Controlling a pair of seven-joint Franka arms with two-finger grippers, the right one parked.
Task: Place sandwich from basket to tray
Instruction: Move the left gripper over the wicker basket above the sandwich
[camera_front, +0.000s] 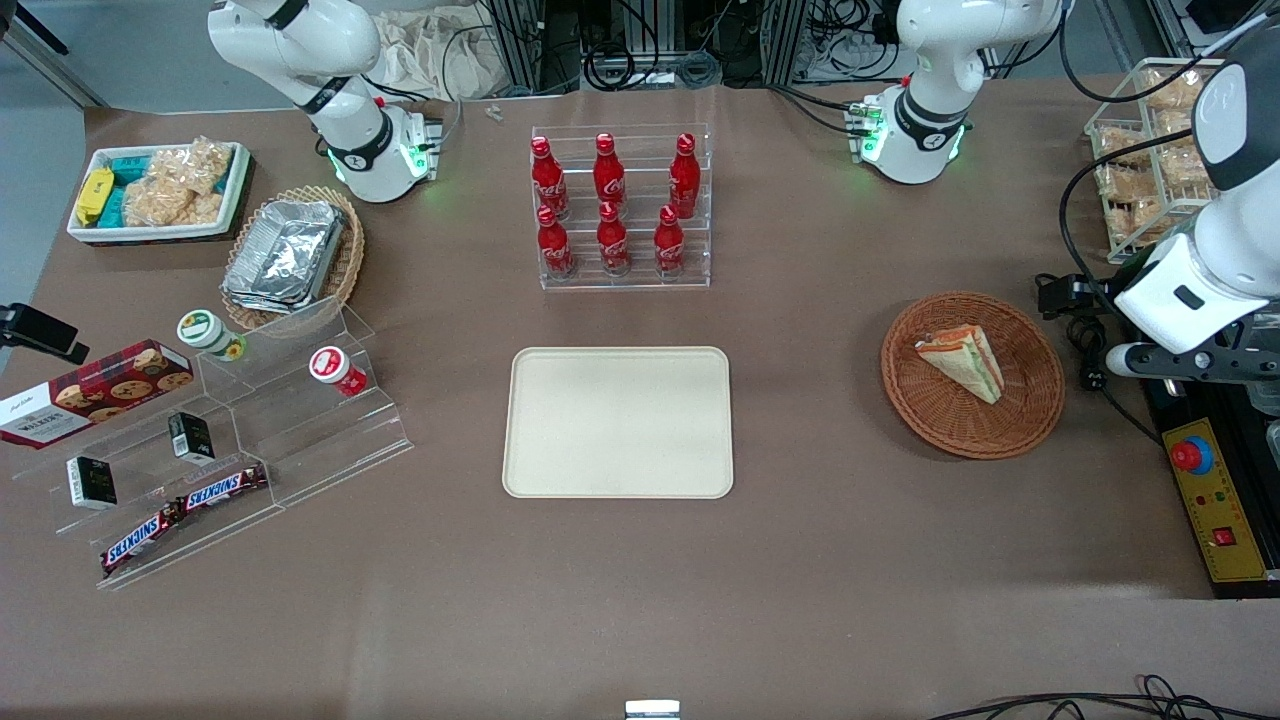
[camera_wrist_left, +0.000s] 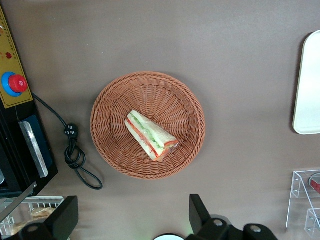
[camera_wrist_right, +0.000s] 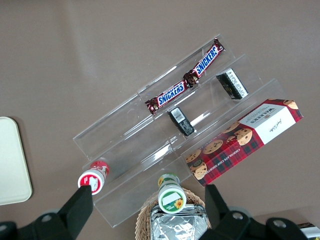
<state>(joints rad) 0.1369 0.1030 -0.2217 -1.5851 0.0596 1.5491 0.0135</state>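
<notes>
Left wrist view: layered sandwich (camera_wrist_left: 150, 135) lying in basket (camera_wrist_left: 107, 150), wide-spread gripper (camera_wrist_left: 132, 220) above.

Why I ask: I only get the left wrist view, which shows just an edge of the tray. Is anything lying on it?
Observer: No. The front view shows the whole tray bare.
Operator: What stands near it?
Observer: A clear rack of six red bottles, farther from the front camera than the tray.
Operator: And the claw?
Observer: The claw, open, hangs beside the basket, toward the working arm's end of the table. The sandwich lies in the basket, untouched.
</notes>
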